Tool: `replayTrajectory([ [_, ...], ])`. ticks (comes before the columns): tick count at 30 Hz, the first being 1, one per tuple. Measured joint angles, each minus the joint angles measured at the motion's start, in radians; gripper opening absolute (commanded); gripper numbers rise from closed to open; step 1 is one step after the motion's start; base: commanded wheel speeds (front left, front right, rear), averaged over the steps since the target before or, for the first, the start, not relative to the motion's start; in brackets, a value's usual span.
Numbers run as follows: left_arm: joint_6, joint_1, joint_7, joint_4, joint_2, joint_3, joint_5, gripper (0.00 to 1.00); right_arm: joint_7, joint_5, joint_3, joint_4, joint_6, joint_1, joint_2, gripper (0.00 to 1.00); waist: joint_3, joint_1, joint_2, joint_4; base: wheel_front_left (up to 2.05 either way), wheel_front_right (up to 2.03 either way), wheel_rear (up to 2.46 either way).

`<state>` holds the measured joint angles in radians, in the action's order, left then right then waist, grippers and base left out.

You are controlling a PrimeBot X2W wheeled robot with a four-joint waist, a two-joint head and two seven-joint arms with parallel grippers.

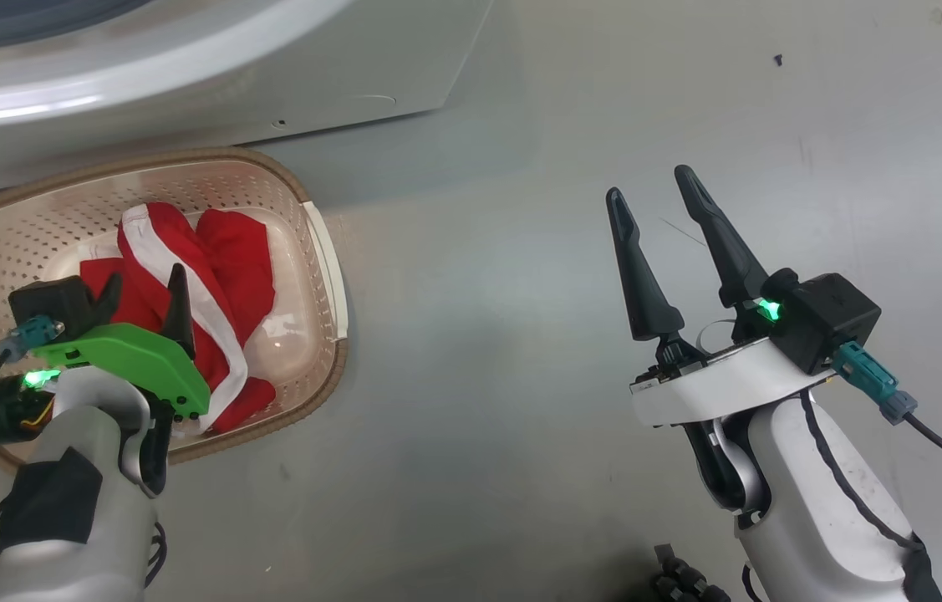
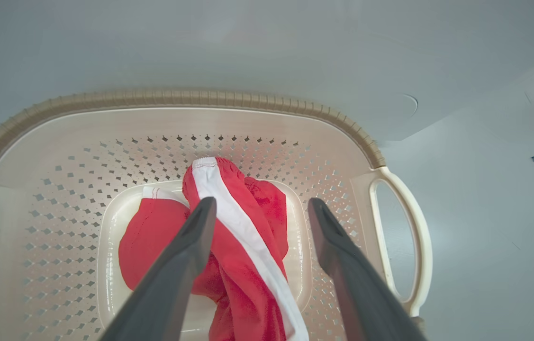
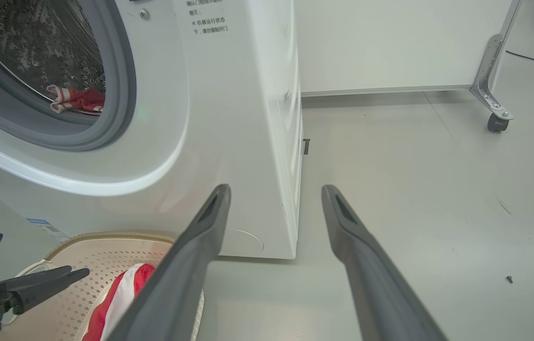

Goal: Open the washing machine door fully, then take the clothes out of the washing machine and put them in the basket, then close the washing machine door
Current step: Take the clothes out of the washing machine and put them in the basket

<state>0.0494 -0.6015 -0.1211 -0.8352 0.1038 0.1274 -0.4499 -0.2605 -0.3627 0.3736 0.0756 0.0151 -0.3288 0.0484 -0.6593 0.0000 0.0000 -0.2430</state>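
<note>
Progress is looking decent here: the clothes, red with broad white stripes, are lying crumpled in the basket at the lower left of the head view, just below the white front of the washing machine that is running across the upper left. The drum opening is standing uncovered, so the door-opening step is reading as done. But hold on (this is the catch): a second red-and-white piece is sitting inside the drum at the upper left of the right wrist view, so by my reckoning at least one more trip is waiting, and shutting the door is waiting after that.

Now the tools. The left tool is hanging over the basket with its fingers spread wide; nothing is being pinched, and the striped fabric is lying below and between them. Whether one finger is brushing the cloth, I cannot tell. The right tool is hovering at the right of the head view over bare floor, jaws wide, holding nothing.
</note>
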Motion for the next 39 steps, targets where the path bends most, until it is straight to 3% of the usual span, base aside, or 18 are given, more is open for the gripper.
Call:
replayTrajectory([
  [7, 0.0, 0.001, -0.107, 0.0, -0.018, 0.016, 0.018, 1.0, 0.0, 0.024, -0.038, 0.04, 0.0, 0.008, 0.0, 1.0, 0.071, 0.0, 0.0, 0.028, 0.0, 0.0, 0.0],
  [14, 0.001, 0.004, -0.128, 0.051, -0.028, 0.03, 0.05, 1.0, 0.0, 0.051, -0.074, 0.078, 0.001, 0.048, 0.0, 1.0, 0.156, 0.0, 0.0, 0.062, 0.0, 0.0, 0.0],
  [28, -0.011, 0.073, -0.135, 0.329, -0.035, 0.031, 0.129, 1.0, 0.0, 0.065, -0.115, 0.113, 0.004, 0.13, 0.0, 1.0, 0.333, 0.0, 0.0, 0.133, 0.0, 0.0, 0.0],
  [39, -0.036, 0.257, -0.135, 0.485, -0.036, 0.045, 0.17, 1.0, 0.0, 0.065, -0.129, 0.126, 0.01, 0.206, 0.0, 1.0, 0.469, 0.0, 0.0, 0.164, 0.0, 0.0, 0.0],
])
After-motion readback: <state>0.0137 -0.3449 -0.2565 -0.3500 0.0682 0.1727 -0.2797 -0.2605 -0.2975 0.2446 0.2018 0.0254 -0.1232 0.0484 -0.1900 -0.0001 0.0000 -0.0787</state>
